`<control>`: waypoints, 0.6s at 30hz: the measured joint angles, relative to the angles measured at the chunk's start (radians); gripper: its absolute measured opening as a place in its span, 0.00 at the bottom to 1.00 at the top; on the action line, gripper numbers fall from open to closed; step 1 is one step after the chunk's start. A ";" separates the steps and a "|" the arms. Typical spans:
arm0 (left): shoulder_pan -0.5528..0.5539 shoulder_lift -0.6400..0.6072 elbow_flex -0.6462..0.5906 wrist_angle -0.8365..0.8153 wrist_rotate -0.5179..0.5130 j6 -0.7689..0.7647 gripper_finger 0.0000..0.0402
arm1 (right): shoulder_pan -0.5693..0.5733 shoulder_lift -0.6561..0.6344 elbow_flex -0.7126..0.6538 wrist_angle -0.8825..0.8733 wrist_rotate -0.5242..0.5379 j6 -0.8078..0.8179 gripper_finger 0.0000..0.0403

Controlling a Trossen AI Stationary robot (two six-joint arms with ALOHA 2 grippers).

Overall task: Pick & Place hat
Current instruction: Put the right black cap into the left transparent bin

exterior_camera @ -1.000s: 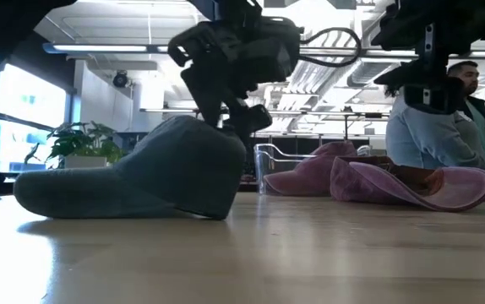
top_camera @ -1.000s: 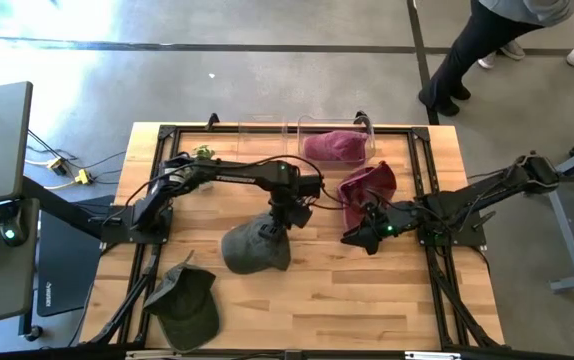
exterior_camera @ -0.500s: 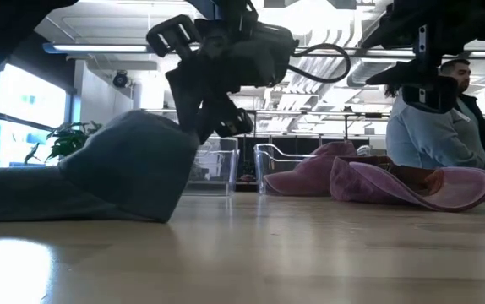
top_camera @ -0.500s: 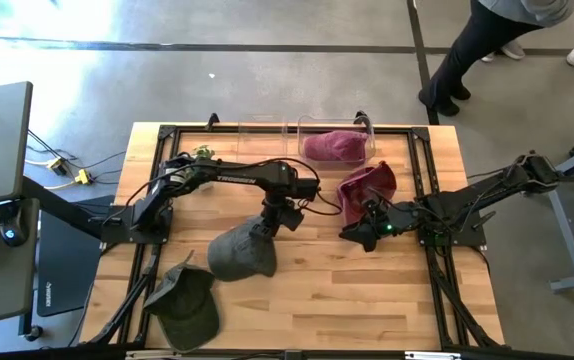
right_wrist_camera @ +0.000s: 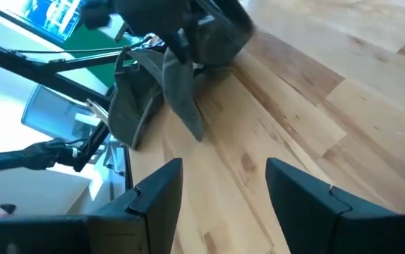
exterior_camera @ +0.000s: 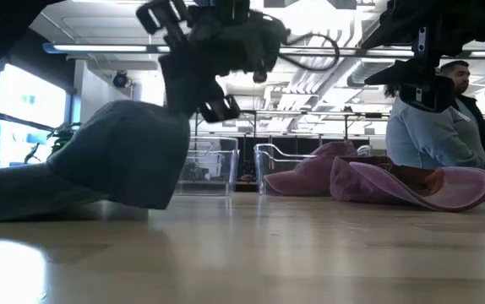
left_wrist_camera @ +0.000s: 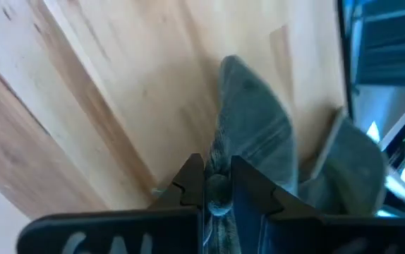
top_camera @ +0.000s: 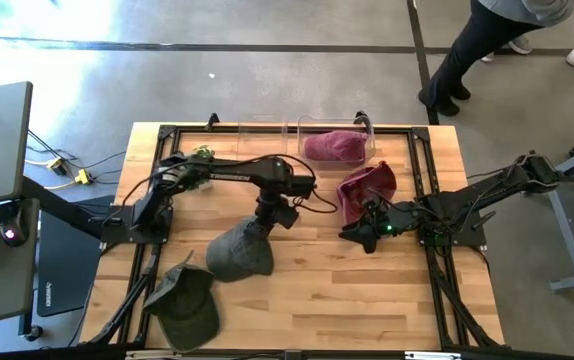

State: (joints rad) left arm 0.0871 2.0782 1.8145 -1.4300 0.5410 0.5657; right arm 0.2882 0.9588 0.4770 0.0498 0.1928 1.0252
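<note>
A grey cap lies at the table's middle, with my left gripper shut on the far right part of its crown. In the low view the cap is tilted below that gripper. A dark green cap lies flat near the front left corner. My right gripper hangs open to the right, close to a maroon hat on the table. Nothing is between its fingers. My left gripper pinches a fold of the crown's cloth between its two fingers, at the crown's far right side. The fingers slant down from the far side. The crown end is raised off the table, while the brim end rests on the wood.
Two clear bins stand at the far edge; the left one shows nothing inside, the right one holds a maroon hat. A person stands beyond the far right corner. Bare wood lies at the front right.
My left gripper has shut on the grey cap's crown and moved up and toward the table's left edge. The cap has slid left with it. Its crown end has lifted off the table while the brim stays down.
</note>
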 joint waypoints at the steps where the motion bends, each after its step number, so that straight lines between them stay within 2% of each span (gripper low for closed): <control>1: 0.006 -0.015 0.000 -0.001 0.005 -0.017 0.06 | 0.000 0.000 0.000 0.000 0.000 -0.007 0.49; 9: 0.162 -0.161 -0.039 0.122 0.186 -0.195 0.06 | 0.000 0.000 0.000 0.004 0.018 -0.032 0.49; 16: 0.256 -0.301 -0.068 0.113 0.226 -0.278 0.06 | -0.001 0.000 0.001 0.043 0.021 -0.040 0.49; 18: 0.272 -0.344 -0.061 0.165 0.234 -0.309 0.06 | -0.006 0.000 0.001 0.046 0.020 -0.048 0.49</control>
State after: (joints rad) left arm 0.3594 1.7339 1.7538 -1.2652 0.7753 0.2563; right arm 0.2818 0.9588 0.4778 0.0955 0.2129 0.9769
